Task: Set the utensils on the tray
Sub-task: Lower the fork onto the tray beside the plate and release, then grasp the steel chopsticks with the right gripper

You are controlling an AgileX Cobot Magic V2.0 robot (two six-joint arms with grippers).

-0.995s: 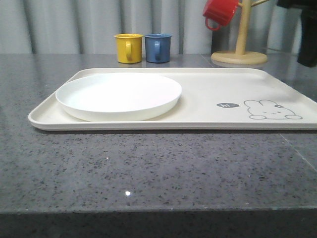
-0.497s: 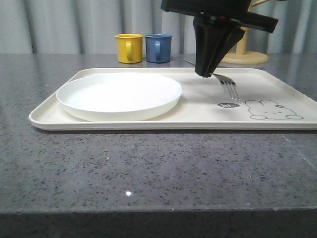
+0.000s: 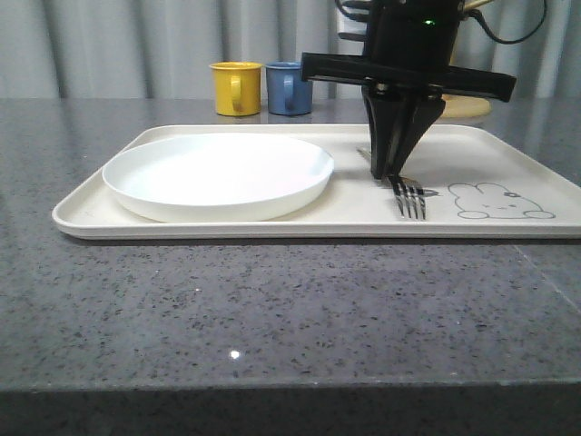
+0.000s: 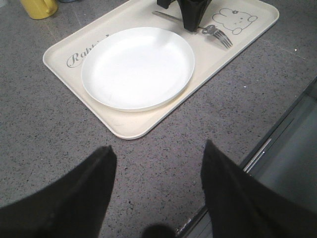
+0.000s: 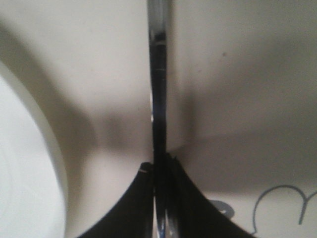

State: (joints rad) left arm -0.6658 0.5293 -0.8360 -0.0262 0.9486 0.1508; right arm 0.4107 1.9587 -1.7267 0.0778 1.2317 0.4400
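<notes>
A yellow mug and a blue mug are seen side by side near the far edge of the grey bench, behind the tray's left half. The big cream tray is laid flat on the bench, and its near long rim is set well back from the bench's near edge. The round white plate is set on the left half of the tray, close to the left rim. Right of the plate, the fork is found on the tray, with its prongs pointed toward the near rim and its handle pointed toward the far rim. The handle is between the thin black fingers of the right gripper, which are starting to open, as seen in the right wrist view. The fork is between the plate and the rabbit drawing, which is printed near the right end of the tray. The left gripper is held above the bare bench, well apart from the tray, with its jaws part open and nothing held between them.
</notes>
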